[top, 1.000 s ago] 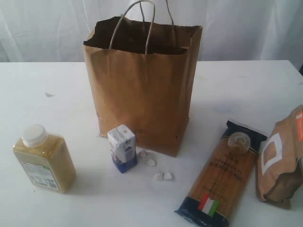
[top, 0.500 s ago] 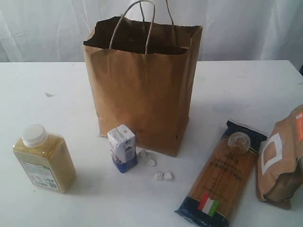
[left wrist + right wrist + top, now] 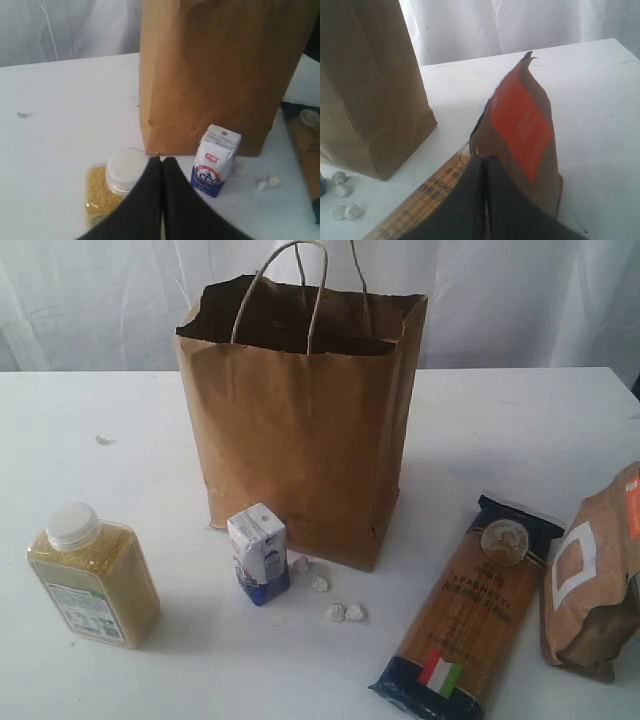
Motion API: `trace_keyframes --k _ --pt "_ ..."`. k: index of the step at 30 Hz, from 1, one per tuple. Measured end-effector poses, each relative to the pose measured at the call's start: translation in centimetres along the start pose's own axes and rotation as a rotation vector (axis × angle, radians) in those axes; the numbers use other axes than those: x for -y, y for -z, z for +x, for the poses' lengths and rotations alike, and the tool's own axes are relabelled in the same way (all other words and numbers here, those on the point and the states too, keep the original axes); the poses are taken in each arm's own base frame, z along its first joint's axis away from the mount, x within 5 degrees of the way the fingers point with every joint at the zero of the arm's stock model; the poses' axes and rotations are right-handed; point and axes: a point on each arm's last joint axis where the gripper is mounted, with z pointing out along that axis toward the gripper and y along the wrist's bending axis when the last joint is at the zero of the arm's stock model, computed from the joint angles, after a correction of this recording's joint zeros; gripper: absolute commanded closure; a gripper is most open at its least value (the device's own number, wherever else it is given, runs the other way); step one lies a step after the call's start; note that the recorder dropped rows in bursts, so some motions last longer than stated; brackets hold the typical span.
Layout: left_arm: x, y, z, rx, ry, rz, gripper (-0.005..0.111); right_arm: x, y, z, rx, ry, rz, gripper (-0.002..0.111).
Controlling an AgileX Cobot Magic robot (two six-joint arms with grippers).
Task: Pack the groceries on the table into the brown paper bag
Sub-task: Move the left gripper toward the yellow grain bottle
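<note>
Since nothing on the table point(image 3: 520, 420) is gripped yet, I'd call this the very start, with the first pick to be chosen. The paper bag point(image 3: 300, 430) stands upright and open-mouthed toward the back middle of the table; take it as the centre of the dial in the outside view.

The carton point(image 3: 259, 553) stands just beside its base at 7 o'clock. The grain bottle point(image 3: 92, 575) is farther out at 8, well apart. The spaghetti pack point(image 3: 470, 610) lies flat at 4, with the pouch point(image 3: 590, 575) right next to it, farther out.

The left gripper point(image 3: 161, 165) is held short of the bottle, nearly level, tips pressed together, holding nothing. The right gripper point(image 3: 481, 161) is the same: closed up, empty, short of the pouch.

My take: spread the tips wide before coming down and grab the bottle around the body, not the cap. Lift higher than the rim, stay clear of the handles, then lower it in rather than dropping it, because the bag looks easy to tip.

Count: one bag with two handles, one bottle, one carton, one spaghetti pack, one pouch, two grippers. Also four little white bits point(image 3: 345, 612) near the carton, which I'd leave alone.
</note>
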Motion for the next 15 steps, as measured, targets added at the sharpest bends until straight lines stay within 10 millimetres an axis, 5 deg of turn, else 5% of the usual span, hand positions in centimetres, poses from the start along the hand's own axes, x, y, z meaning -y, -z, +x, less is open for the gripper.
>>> trace_keyframes --k 15 --pt "0.2 2.1 -0.3 0.096 0.329 0.038 0.107 0.0 0.0 0.0 0.000 0.000 0.000 0.108"
